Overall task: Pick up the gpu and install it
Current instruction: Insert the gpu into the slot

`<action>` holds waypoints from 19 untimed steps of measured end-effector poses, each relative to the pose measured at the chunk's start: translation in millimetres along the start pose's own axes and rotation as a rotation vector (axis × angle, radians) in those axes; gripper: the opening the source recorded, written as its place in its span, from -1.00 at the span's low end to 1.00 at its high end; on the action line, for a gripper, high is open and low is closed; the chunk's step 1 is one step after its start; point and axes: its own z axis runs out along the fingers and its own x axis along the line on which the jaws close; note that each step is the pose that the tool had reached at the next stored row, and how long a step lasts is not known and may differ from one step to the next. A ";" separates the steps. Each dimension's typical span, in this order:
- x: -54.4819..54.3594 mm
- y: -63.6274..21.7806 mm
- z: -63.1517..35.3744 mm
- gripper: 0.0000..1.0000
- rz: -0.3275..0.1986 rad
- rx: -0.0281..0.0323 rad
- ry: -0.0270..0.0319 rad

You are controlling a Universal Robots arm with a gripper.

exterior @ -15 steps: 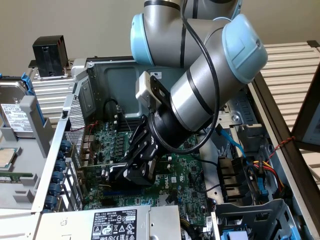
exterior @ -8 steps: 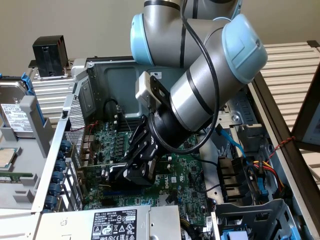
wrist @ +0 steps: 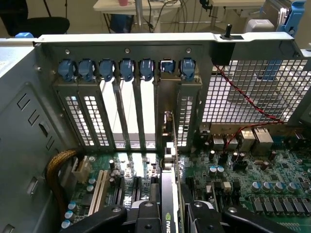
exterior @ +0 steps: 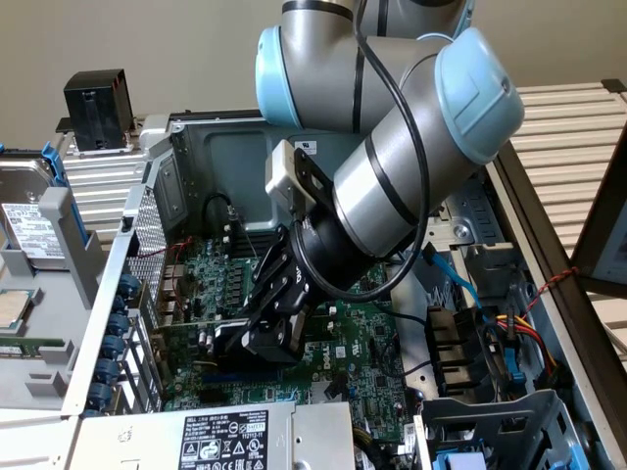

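Gpu (exterior: 227, 345) position: we find the card standing on edge inside the open computer case (exterior: 201, 147), low over the green motherboard (exterior: 362, 343). Its green board runs toward the slot wall at the exterior view's left. The jaws are closed narrow on the black shroud, one on each flat side, and hold the gpu. The arm (exterior: 392, 186) slants into the case from above. We cannot tell whether the card's edge is seated in a slot.

Surroundings: the case rests on a slatted table (exterior: 568, 127) and contains the following.
- A power supply (exterior: 225, 436) lies just beside the card.
- A blue cable (exterior: 460, 284) and a red-and-yellow wire bundle (exterior: 519, 328) lie well apart from the card, at the exterior view's right.
- A drive cage (exterior: 500, 431) sits below those cables in the picture.

Outside the case, at the exterior view's left, we note a labelled drive (exterior: 29, 225) and a black boxy part (exterior: 98, 108).

The wrist view adds what the arm hides in the exterior view. It shows the gpu (wrist: 167, 204) edge-on between the jaws, with its metal bracket (wrist: 166, 121) up against the slot wall, under the row of blue retention clips (wrist: 126, 68). Perforated slot covers (wrist: 90, 119) fill some bays, and the bays just beside the bracket stand open. A white expansion slot (wrist: 100, 187), a braided cable (wrist: 56, 167) and a thin red wire (wrist: 243, 104) lie apart from the card.
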 end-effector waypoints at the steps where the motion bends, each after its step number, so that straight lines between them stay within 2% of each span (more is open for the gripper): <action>1: 0.0 0.0 0.0 -0.47 0.000 0.0001 -0.0006; 4: 0.0 0.0 0.0 -0.47 0.000 0.0001 -0.0024; 19: 0.0 0.7 0.9 -0.47 0.000 0.0002 -0.0025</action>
